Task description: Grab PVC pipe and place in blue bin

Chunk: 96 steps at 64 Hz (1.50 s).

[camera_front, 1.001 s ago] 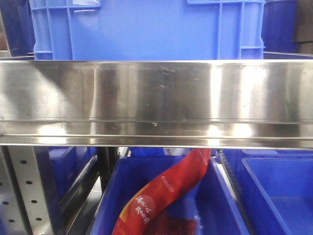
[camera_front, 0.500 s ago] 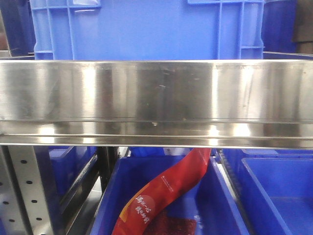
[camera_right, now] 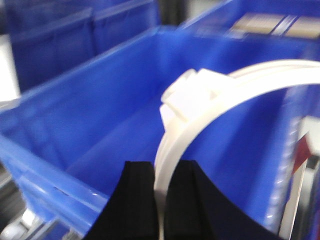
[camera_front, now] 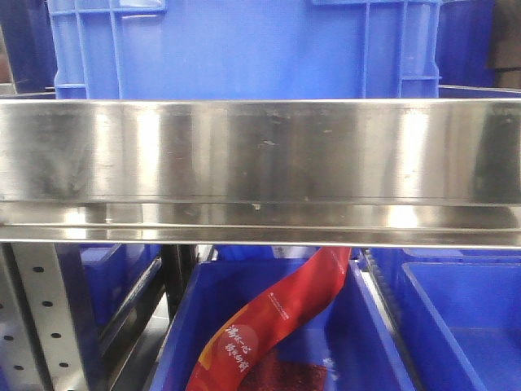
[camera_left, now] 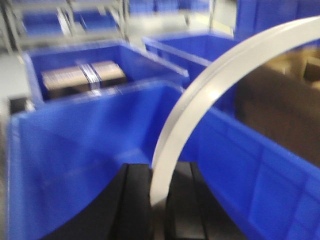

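In the left wrist view a white curved PVC pipe (camera_left: 210, 85) rises from between black fingers and arcs up to the right. My left gripper (camera_left: 159, 170) is shut on its lower end, above the inside of a blue bin (camera_left: 75, 145). The right wrist view shows a white PVC pipe arc (camera_right: 280, 75) with a blocky tab (camera_right: 187, 95). My right gripper (camera_right: 162, 172) is shut on its lower end over another blue bin (camera_right: 100, 100). Both wrist views are blurred. Neither gripper appears in the front view.
A polished steel shelf rail (camera_front: 260, 163) fills the front view, with a blue crate (camera_front: 244, 49) on it. Below it, a red packet (camera_front: 277, 318) lies in a blue bin (camera_front: 183, 326). Cardboard boxes (camera_left: 82, 77) sit in a neighbouring bin, and brown cardboard (camera_left: 285, 110) is at the right.
Only the reflections on the steel rail have shifted slightly; nothing else differs in the front view.
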Each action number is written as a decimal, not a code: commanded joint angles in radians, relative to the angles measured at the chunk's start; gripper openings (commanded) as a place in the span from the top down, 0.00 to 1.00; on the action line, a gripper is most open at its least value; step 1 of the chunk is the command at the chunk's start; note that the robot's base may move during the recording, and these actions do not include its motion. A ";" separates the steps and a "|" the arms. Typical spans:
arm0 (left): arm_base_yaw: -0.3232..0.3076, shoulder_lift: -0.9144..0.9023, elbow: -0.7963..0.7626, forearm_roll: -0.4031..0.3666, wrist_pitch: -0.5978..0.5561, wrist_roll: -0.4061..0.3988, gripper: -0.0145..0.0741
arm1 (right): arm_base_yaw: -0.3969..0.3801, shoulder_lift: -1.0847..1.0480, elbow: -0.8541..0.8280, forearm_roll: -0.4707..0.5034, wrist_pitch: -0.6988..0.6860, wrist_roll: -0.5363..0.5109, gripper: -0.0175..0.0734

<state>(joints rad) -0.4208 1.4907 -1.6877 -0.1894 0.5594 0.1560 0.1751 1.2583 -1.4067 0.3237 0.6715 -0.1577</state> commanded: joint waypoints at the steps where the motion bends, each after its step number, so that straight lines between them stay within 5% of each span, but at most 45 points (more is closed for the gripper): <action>1: -0.007 0.061 -0.090 -0.034 0.067 -0.009 0.96 | 0.005 0.077 -0.088 -0.002 0.086 -0.008 0.98; 28: -0.007 0.142 -0.124 -0.035 0.051 -0.009 0.96 | 0.007 0.224 -0.236 0.005 0.104 -0.008 0.93; 32: -0.007 0.142 -0.124 -0.035 0.058 -0.009 0.94 | 0.007 0.224 -0.236 0.007 0.103 -0.008 0.84; 43: -0.007 0.142 -0.124 -0.035 0.062 -0.009 0.70 | 0.007 0.224 -0.236 0.047 0.103 -0.008 0.48; 50: -0.007 0.142 -0.124 -0.051 0.064 -0.009 0.54 | 0.007 0.224 -0.236 0.049 0.113 -0.008 0.41; 70: -0.007 0.128 -0.124 -0.059 0.119 -0.009 0.46 | 0.007 0.222 -0.259 0.049 0.169 -0.008 0.49; 74: -0.007 0.108 -0.124 -0.062 0.132 -0.011 0.51 | 0.007 0.220 -0.291 0.049 0.203 -0.008 0.59; 86: -0.007 0.071 -0.124 -0.041 0.180 -0.024 0.96 | 0.007 0.214 -0.325 0.045 0.249 -0.008 1.00; 96: -0.003 0.058 -0.124 -0.032 0.178 -0.066 0.96 | 0.007 0.193 -0.301 0.036 0.156 -0.008 0.99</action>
<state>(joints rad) -0.4230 1.5676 -1.8063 -0.2241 0.7379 0.1230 0.1808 1.4799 -1.7212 0.3691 0.9008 -0.1614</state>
